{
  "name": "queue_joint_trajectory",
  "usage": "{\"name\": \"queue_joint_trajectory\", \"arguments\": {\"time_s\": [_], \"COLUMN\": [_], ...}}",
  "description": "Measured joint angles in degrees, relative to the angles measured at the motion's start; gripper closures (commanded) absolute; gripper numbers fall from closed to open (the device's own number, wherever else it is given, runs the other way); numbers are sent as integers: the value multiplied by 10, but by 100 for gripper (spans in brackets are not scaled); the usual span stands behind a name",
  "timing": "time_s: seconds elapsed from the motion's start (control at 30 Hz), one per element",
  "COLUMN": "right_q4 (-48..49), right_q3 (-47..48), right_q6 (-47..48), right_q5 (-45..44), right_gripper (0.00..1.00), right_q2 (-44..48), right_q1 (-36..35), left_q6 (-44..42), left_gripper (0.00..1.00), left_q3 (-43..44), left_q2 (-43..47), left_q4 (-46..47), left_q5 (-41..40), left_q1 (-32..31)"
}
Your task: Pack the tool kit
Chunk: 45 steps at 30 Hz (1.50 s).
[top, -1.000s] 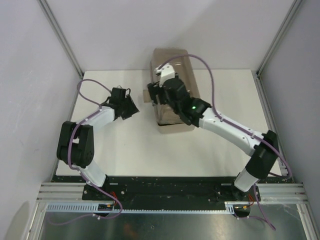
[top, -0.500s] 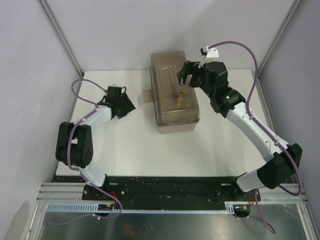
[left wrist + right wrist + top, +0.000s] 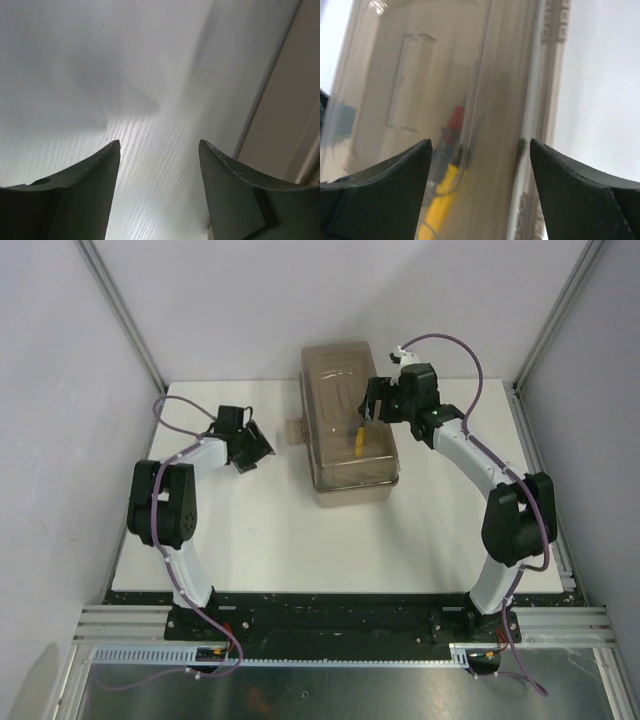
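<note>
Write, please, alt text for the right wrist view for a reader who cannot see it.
The open right end effector faces the toolbox, its two dark fingers framing the translucent brownish lid. Through the lid, blurred, a yellow-handled tool with a red part shows inside; white table lies at the right.

- Lid (image 3: 345, 410): translucent brownish plastic, smooth and glossy, catching reflections.
- Base (image 3: 352, 495): opaque beige plastic, matt.
- Tool (image 3: 358, 440) under the lid: yellow and red handle that looks like smooth plastic.
- Surface (image 3: 280, 530): white, with a fine lined grain and a slight sheen.
- Left hand (image 3: 159, 145): dark matt fingers, one finely scratched.
</note>
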<state>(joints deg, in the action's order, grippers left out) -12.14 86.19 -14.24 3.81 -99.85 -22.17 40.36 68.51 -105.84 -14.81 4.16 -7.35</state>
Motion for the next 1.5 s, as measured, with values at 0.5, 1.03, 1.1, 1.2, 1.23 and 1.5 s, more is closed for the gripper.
{"name": "queue_joint_trajectory", "arguments": {"time_s": [0.5,1.03,1.1,1.2,1.23,1.5], "right_q4": [-27,-34,-34,-36,-36,-37], "right_q3": [20,-25,-26,-26,-26,-26], "right_q6": [38,12,7,-1,-4,-24], "right_q5": [77,145,146,145,144,135], "right_gripper": [41,41,42,43,44,45], "right_q2": [-16,33,33,33,33,32], "right_q1": [37,58,58,57,57,56], "left_q6": [43,172,182,199,205,266], "left_gripper": [27,42,43,44,44,40], "left_q3": [113,40,38,21,16,-36], "left_q2": [-112,-119,-117,-110,-110,-109], "left_q4": [29,279,300,332,341,432], "left_q5": [121,326,331,336,336,326], "left_q1": [23,15,10,9,9,5]}}
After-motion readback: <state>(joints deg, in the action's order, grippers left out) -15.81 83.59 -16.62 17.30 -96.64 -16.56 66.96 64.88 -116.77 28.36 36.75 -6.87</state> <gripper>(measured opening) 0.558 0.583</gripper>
